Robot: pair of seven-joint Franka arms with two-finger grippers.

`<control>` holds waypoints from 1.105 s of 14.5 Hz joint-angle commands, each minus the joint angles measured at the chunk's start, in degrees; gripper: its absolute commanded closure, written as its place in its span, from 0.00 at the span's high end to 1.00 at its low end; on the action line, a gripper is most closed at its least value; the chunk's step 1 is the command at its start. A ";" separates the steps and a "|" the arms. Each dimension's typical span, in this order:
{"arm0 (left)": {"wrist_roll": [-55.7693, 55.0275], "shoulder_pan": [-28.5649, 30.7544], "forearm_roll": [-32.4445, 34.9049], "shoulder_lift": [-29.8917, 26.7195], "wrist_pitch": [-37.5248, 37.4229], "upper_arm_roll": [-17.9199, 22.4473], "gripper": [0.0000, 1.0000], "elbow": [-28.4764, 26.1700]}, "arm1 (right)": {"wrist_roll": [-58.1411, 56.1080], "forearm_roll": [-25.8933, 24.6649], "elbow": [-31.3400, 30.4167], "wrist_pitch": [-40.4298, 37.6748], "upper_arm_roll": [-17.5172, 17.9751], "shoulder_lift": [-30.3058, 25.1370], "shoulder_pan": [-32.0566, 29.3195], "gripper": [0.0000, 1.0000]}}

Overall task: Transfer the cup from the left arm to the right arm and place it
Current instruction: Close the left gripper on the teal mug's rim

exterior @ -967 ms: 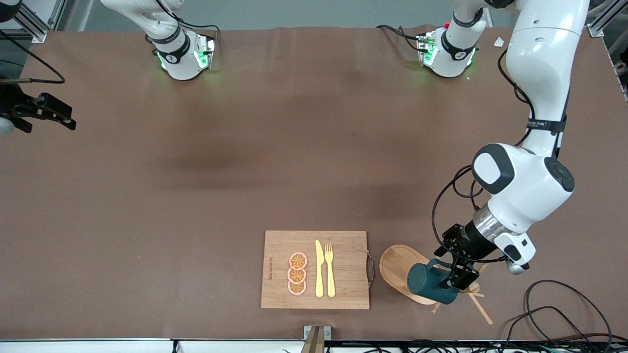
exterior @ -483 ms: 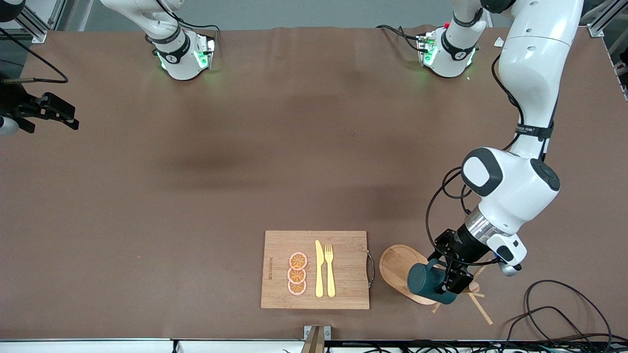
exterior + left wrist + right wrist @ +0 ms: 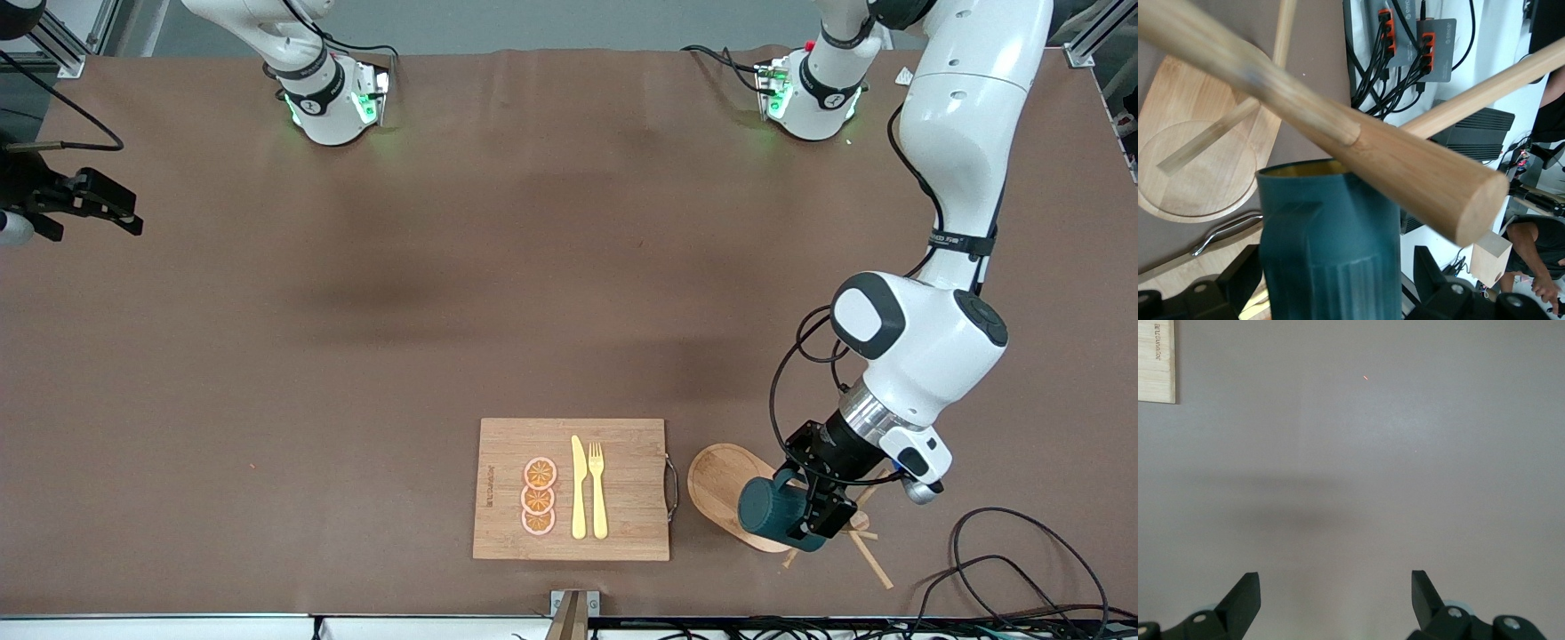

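The dark teal ribbed cup (image 3: pixel 766 512) lies tilted on a peg of a wooden mug stand (image 3: pixel 861 532), over the stand's oval wooden base (image 3: pixel 711 484). In the left wrist view the cup (image 3: pixel 1331 247) fills the middle, its yellowish inside showing at the rim, with a thick wooden peg (image 3: pixel 1405 167) crossing just past it. My left gripper (image 3: pixel 805 511) is open, with one finger on each side of the cup's body (image 3: pixel 1338 283). My right gripper (image 3: pixel 89 203) is open and empty over bare table at the right arm's end (image 3: pixel 1335 600), waiting.
A wooden cutting board (image 3: pixel 507 516) lies beside the stand's base, toward the right arm's end. It carries three orange slices (image 3: pixel 539 496), a yellow knife (image 3: pixel 579 498) and a yellow fork (image 3: pixel 597 493). Cables (image 3: pixel 1022 569) lie near the table's front edge.
My left arm has shifted a little toward the cutting board and its gripper has slid farther along the cup. The cup and the right gripper have stayed in place.
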 commanded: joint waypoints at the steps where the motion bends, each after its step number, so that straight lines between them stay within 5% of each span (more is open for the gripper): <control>1: -0.37 -0.30 -0.98 2.10 1.80 -0.27 0.99 2.27 | -0.30 0.49 -0.96 -0.23 0.04 -1.55 -0.08 1.00; 4: -0.37 -0.30 -0.98 2.27 2.07 -0.53 0.92 2.36 | -0.30 0.49 -0.96 -0.23 0.04 -1.55 -0.08 1.00; 9: -0.54 -0.39 -0.80 1.75 1.98 -0.53 0.55 2.19 | -0.56 0.49 -1.05 -0.23 -0.23 -1.55 -0.35 1.00; 16: -0.37 -3.81 0.52 -3.17 -0.91 -0.09 0.50 1.22 | -0.38 0.49 -0.96 -0.23 0.04 -1.55 -0.17 1.00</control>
